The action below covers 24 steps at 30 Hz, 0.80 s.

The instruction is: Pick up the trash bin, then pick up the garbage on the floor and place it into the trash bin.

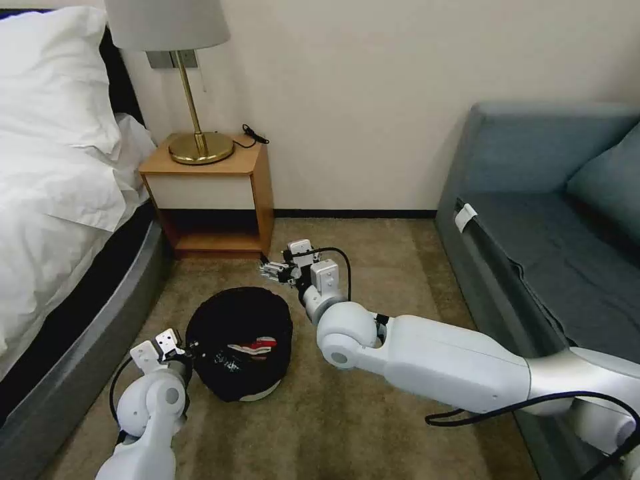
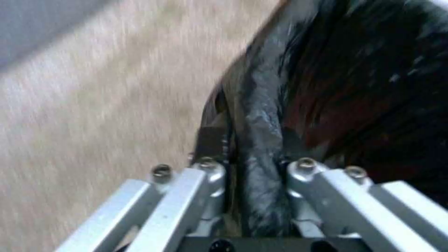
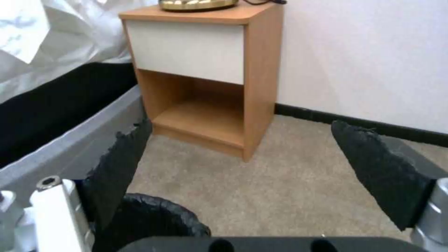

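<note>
The trash bin (image 1: 235, 312) is round and wrapped in a crinkled black bag, with a strip of white base (image 1: 259, 396) showing at its near side. My left gripper (image 1: 183, 347) is shut on the bin's left rim; in the left wrist view the black bag rim (image 2: 261, 115) is pinched between its fingers (image 2: 208, 166). Inside the bin lies garbage, a red-and-white wrapper (image 1: 257, 346). Just beyond the bin's far rim, my right gripper (image 1: 270, 269) hangs open and empty. Its black pads (image 3: 373, 164) stand wide apart above the bin's rim (image 3: 154, 213).
A wooden nightstand (image 1: 217, 193) with a brass lamp (image 1: 199, 143) stands against the wall behind the bin. The bed (image 1: 53, 200) lies to the left and a grey sofa (image 1: 553, 220) to the right. Beige carpet (image 1: 373, 280) runs between them.
</note>
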Tool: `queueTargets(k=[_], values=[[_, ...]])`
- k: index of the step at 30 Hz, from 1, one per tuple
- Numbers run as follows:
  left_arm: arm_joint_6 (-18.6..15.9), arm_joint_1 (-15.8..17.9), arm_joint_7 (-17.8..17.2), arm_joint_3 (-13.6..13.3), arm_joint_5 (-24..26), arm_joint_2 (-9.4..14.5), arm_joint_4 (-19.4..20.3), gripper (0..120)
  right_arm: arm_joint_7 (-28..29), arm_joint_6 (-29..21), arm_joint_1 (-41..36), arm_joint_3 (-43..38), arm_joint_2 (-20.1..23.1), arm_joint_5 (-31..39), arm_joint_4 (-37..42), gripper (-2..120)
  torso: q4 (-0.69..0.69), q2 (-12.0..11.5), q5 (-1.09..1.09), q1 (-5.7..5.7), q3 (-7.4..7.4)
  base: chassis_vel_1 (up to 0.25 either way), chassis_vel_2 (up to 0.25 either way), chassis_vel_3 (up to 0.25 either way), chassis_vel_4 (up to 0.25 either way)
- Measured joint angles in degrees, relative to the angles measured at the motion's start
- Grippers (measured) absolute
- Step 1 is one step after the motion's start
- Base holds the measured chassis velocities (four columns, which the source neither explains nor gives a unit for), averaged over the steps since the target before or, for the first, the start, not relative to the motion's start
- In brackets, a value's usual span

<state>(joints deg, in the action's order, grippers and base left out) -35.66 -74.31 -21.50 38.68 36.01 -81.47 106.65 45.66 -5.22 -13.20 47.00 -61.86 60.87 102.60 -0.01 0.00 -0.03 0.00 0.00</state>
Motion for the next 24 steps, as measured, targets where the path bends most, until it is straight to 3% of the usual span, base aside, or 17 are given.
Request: queueTargets(k=[1, 5, 10, 13, 15, 16, 17, 19, 20, 21, 24], values=[[0.00, 0.00, 0.00, 0.00, 0.00, 0.00, 0.00, 23, 0.00, 0.00, 0.00, 0.00, 0.00, 0.00, 0.00, 98, 0.00, 0.00, 0.00, 0.00, 0.00, 0.000, 0.000, 0.000, 0.000], [5.03, -1.02, 6.63, 1.08, -6.95, 0.50, 0.30, 43, -0.04, 0.00, -0.59, -0.92, 1.26, -0.10, 0.49, 98, 0.01, 0.00, 0.02, 0.00, 0.00, 0.000, 0.000, 0.000, 0.000], [9.05, -1.58, 11.27, 1.75, -9.76, 0.79, 0.66, 56, -0.07, 0.01, -1.19, -1.63, 1.99, -0.24, 0.75, 98, 0.01, 0.00, 0.03, 0.00, 0.00, 0.000, 0.000, 0.000, 0.000], [16.82, -1.84, 18.10, 2.76, -13.26, 0.97, 0.66, 69, -0.11, 0.01, -2.50, -4.31, 3.29, -0.35, 1.84, 98, 0.03, 0.00, 0.04, 0.00, 0.00, 0.000, 0.000, 0.000, 0.000], [18.49, -1.88, 19.43, 2.90, -13.75, 1.03, 0.66, 74, -0.25, -0.01, -3.00, -5.23, 3.77, -0.38, 2.20, 98, 0.03, 0.00, 0.04, 0.00, 0.00, 0.000, 0.000, 0.000, 0.000], [21.82, -1.98, 22.17, 3.01, -14.45, 1.27, 0.67, 81, -1.14, -0.09, -4.87, -8.34, 5.28, -1.20, 3.26, 99, 0.03, 0.00, 0.03, 0.00, 0.00, 0.000, 0.000, 0.000, 0.000], [21.82, -1.98, 22.17, 3.01, -14.45, 1.27, 0.67, 81, -1.14, -0.09, -4.87, -8.34, 5.28, -1.20, 3.26, 99, 0.03, 0.00, 0.03, 0.00, 0.00, 0.000, 0.000, 0.000, 0.000], [25.41, -2.03, 25.03, 3.08, -15.38, 1.74, 0.89, 93, -3.96, 0.72, -8.58, -13.18, 7.61, -3.81, 4.57, 100, -0.03, 0.00, 0.06, 0.00, 0.00, 0.000, 0.000, 0.000, 0.000], [25.41, -2.03, 25.03, 3.08, -15.38, 1.74, 0.89, 93, -3.96, 0.72, -8.58, -13.18, 7.61, -3.81, 4.57, 100, -0.03, 0.00, 0.06, 0.00, 0.00, 0.000, 0.000, 0.000, 0.000], [26.69, -2.15, 26.66, 3.03, -15.52, 1.88, 1.25, 97, -6.13, 2.25, -11.01, -16.78, 8.93, -7.15, 5.64, 100, 0.04, 0.00, 0.05, 0.00, 0.00, 0.000, 0.000, 0.000, 0.000], [28.41, -4.60, 28.57, 3.62, -15.87, 1.74, 3.48, 100, -11.31, 7.22, -18.20, -25.73, 10.91, -19.02, 6.54, 100, 0.00, 0.00, 0.08, 0.00, 0.00, 0.000, 0.000, 0.000, 0.000]])
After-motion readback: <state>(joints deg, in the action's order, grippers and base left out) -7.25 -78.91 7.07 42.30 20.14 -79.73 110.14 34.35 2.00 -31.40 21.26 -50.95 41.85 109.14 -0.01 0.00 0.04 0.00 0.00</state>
